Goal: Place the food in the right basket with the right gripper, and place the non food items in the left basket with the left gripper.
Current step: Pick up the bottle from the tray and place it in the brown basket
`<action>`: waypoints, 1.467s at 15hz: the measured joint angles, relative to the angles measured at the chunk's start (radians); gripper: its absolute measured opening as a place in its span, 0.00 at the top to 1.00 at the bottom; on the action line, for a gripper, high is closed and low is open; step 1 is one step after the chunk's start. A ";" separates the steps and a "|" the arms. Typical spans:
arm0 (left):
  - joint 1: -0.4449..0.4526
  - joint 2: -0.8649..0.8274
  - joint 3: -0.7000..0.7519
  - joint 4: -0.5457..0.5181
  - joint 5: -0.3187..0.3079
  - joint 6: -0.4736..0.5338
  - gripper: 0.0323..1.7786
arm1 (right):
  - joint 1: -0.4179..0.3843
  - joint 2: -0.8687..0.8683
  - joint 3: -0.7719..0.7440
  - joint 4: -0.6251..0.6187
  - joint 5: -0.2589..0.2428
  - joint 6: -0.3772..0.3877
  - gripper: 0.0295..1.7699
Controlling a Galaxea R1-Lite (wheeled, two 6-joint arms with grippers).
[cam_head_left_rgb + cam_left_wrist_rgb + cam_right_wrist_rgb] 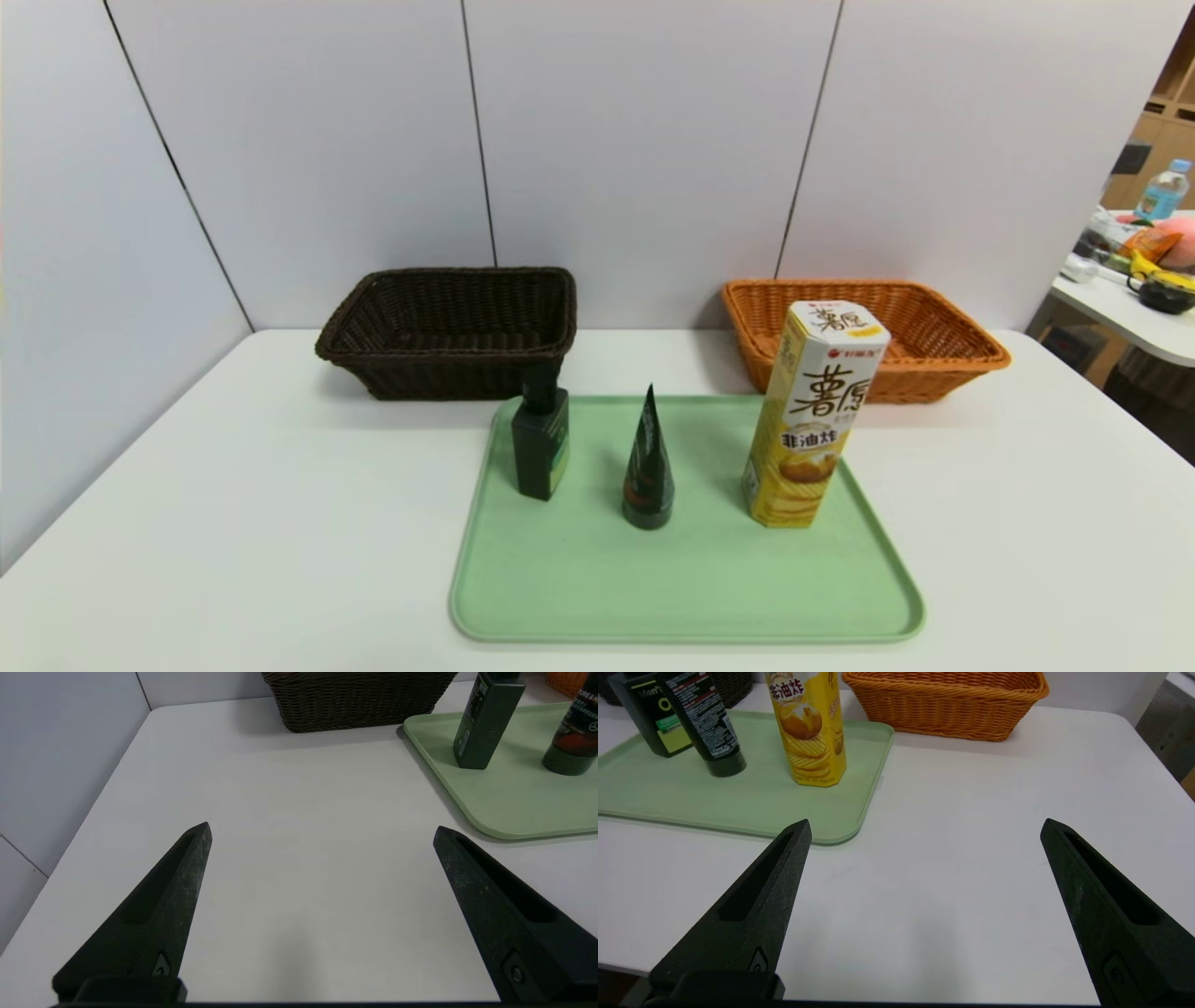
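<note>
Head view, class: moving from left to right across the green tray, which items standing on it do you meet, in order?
Dark green box-shaped bottle → dark tube standing on its cap → tall yellow and white snack box.

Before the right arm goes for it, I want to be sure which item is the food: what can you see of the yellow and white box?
The box is a tall, many-sided carton, seemingly cardboard, white on top and yellow below, with dark Chinese lettering and pictures of a potato and crisps. It looks closed and stands upright on the right part of the green tray, in front of the orange basket. Only the tray appears to touch it.
</note>
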 joint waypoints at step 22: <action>-0.402 0.993 -0.539 -0.048 -0.152 0.135 0.05 | 0.033 0.833 -0.394 0.006 0.127 -0.082 0.04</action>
